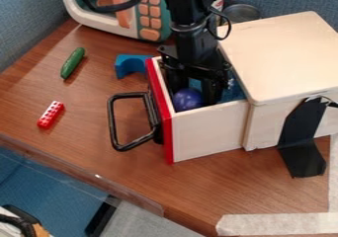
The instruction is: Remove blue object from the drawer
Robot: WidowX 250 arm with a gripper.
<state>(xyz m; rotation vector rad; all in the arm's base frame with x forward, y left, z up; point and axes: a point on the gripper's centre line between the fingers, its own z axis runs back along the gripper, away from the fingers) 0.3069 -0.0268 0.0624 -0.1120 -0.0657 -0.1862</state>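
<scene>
Although the drawer [208,135] is only partly drawn from its wooden cabinet [280,56], the opening admits the gripper [193,97], which hangs down inside the walls. Jaws: spread moderately, by judgement about the width of the dark blue ball [188,98], and assessed as released. The ball, taken to be the task's object, lies in the drawer low between the jaws, toward the near wall. Contact with either jaw cannot be confirmed, nor is any grasp evident. Placement appears deliberate: a downward approach clears the walls, and the spacing would let the jaws close on the ball's flanks. Being round, it may roll if pinched off-centre; closing low and evenly, then lifting straight up, is advised. Blue material [234,90] lies beside the jaws on the cabinet side, nature undetermined. The red front panel [161,115] stands on the opposite side of the jaws, its black handle [115,120] projecting away from them. A blue block [129,66] rests outside the drawer, beyond the panel from the jaws; being already out, it is judged not the target. Removal is outstanding.
</scene>
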